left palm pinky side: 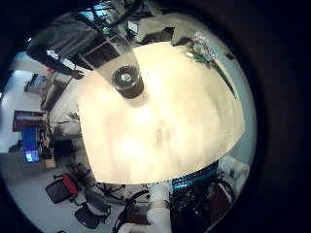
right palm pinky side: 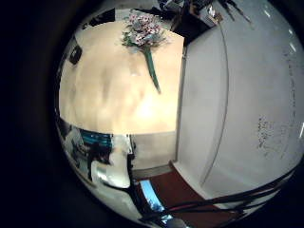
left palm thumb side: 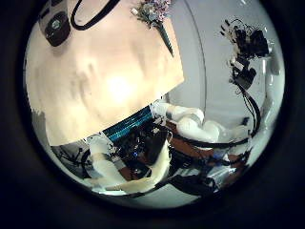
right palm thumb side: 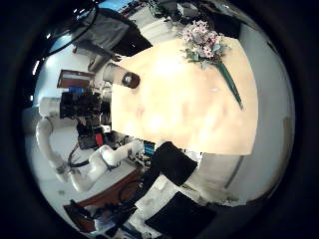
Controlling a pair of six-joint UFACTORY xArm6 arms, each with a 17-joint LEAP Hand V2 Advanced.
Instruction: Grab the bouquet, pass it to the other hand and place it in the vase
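Note:
The bouquet [left palm pinky side: 201, 49] lies flat on the table [left palm pinky side: 165, 126] near a far corner, blossoms bunched at one end and the stem pointing along the table's edge. It also shows in the left thumb side palm view [left palm thumb side: 152, 11], the right little finger side palm view [right palm pinky side: 142, 33] and the right thumb side palm view [right palm thumb side: 204, 42]. The round, dark vase [left palm pinky side: 127, 78] stands upright at the other side of the table, away from the bouquet; it also shows as [right palm thumb side: 130, 80]. My right hand [left palm thumb side: 246, 50] hangs high beside the table, fingers relaxed and holding nothing. My left hand [right palm thumb side: 85, 106] hangs high beside the vase's side.
The bare tabletop [right palm thumb side: 184, 110] lies between vase and bouquet. Office chairs [left palm pinky side: 70, 189] and desks stand on the floor beyond one table edge. A plain wall [right palm pinky side: 237, 104] runs along the bouquet's side of the table.

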